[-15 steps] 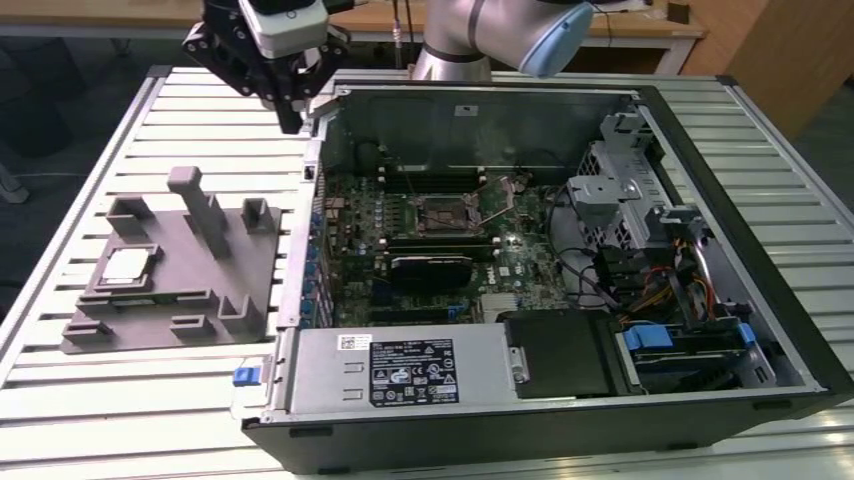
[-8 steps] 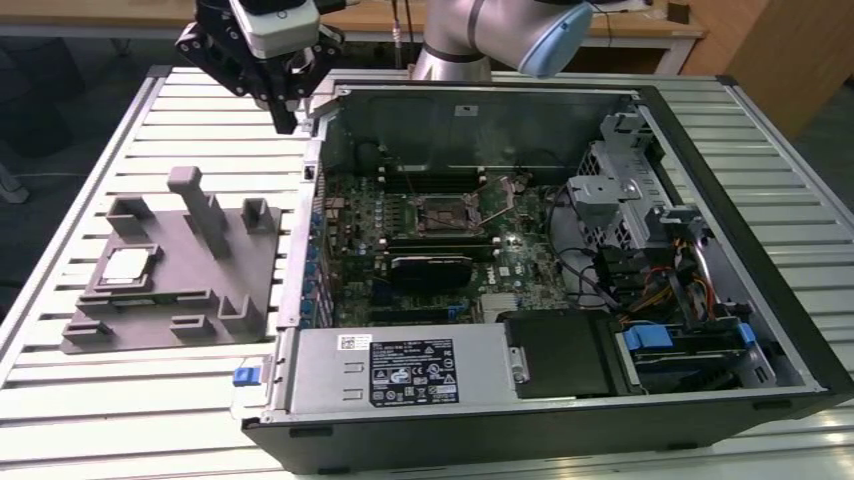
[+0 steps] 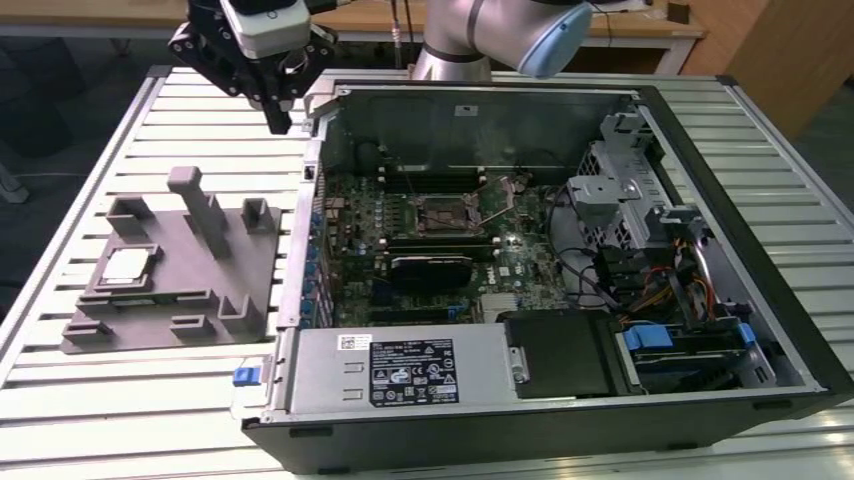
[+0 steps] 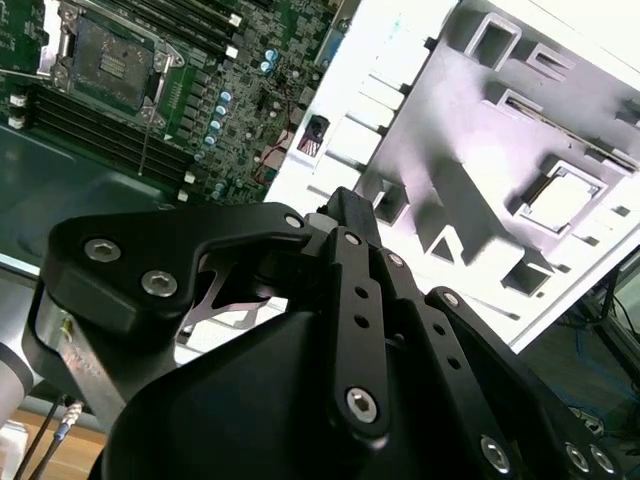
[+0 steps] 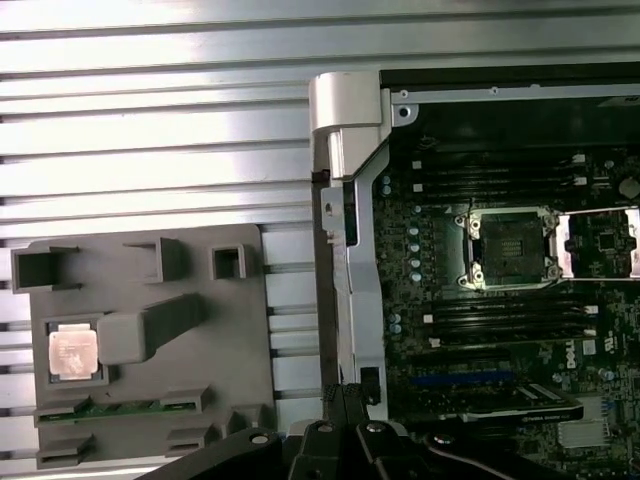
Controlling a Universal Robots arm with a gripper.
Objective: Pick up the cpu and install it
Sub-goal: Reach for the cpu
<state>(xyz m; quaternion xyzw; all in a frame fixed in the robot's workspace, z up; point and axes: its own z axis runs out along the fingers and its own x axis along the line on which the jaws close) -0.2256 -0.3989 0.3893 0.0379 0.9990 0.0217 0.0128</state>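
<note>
The cpu (image 3: 130, 266) is a small silver square lying flat in a recess of the grey fixture (image 3: 200, 290) at the exterior view's left, on the slatted table. In both wrist views the cpu (image 5: 73, 352) (image 4: 561, 197) sits uncovered in that fixture (image 5: 160, 400). My gripper (image 3: 279, 122) hangs high above the table between the fixture and the open computer case, well off the cpu. Its black fingers (image 5: 345, 402) meet at the tips with nothing between them. The open socket (image 3: 447, 214) (image 5: 510, 248) on the motherboard has its metal lever swung up.
The open computer case (image 3: 747, 250) lies on its side, filling the middle and the exterior view's right. Its metal wall (image 5: 345, 210) stands between fixture and motherboard. The fixture's upright posts (image 3: 200, 205) rise beside the cpu. A power supply (image 3: 400, 370) sits at the case's near edge.
</note>
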